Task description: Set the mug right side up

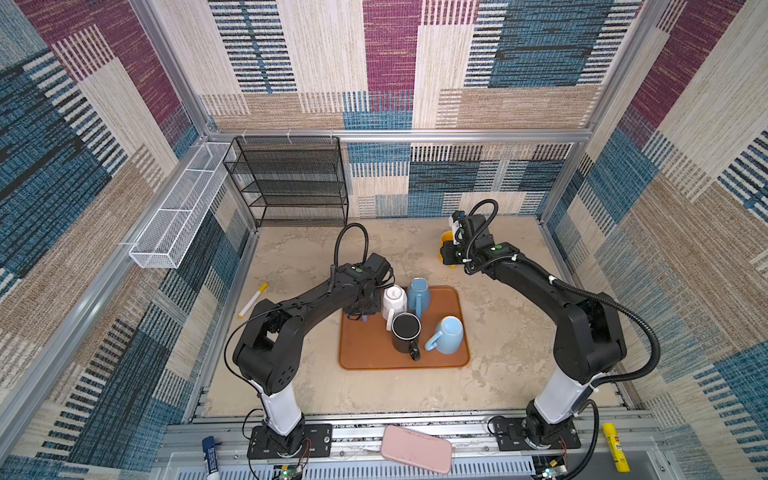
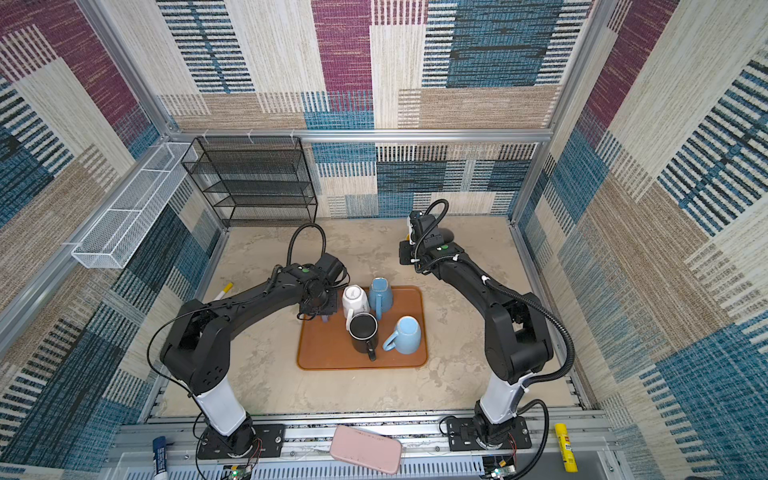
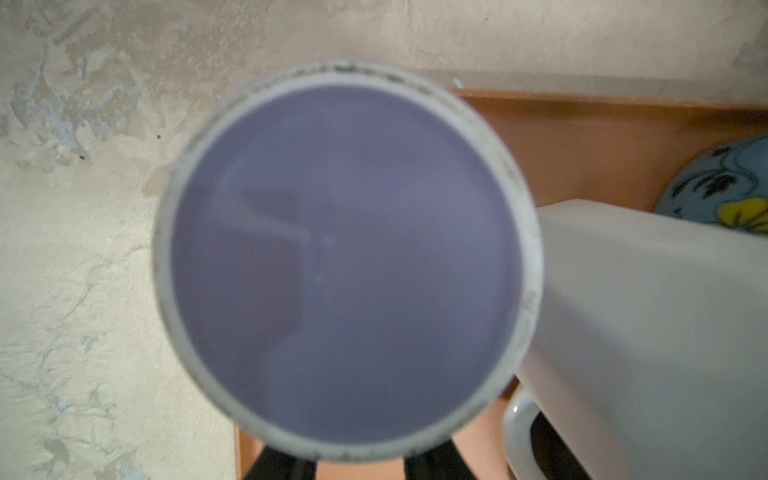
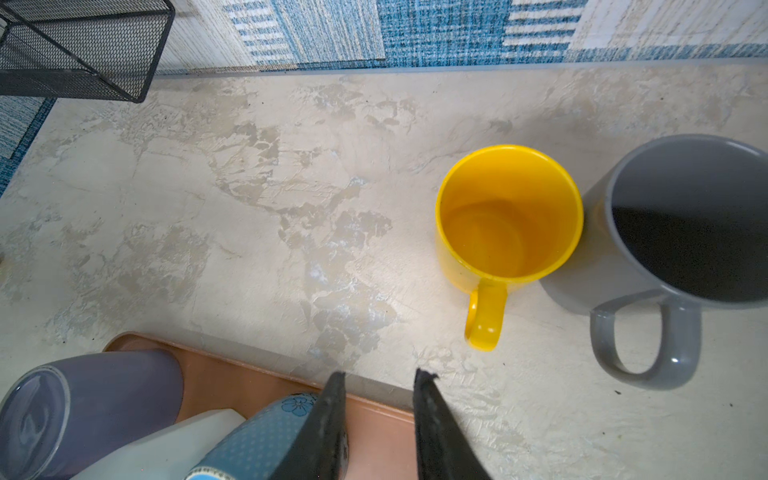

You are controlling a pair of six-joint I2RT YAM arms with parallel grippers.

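A purple mug [image 3: 345,257] stands upside down at the far left corner of the orange tray [image 1: 374,353], its base filling the left wrist view. My left gripper [image 1: 363,311] points straight down over it. Its two fingers [image 3: 282,467] pass down beside the mug and their tips are hidden behind the base. In both top views only a purple sliver [image 1: 364,319] shows under the hand. The purple mug [image 4: 91,411] also appears in the right wrist view. My right gripper [image 4: 380,376] hovers open and empty over the tray's far edge, near a yellow mug [image 4: 507,216].
On the tray are an upside-down white mug [image 1: 394,301], a blue patterned mug [image 1: 419,296], an upright black mug [image 1: 406,332] and an upside-down light blue mug [image 1: 446,334]. A grey mug [image 4: 685,224] stands by the yellow one. A marker [image 1: 252,300] lies left; a black mesh rack [image 1: 291,183] stands behind.
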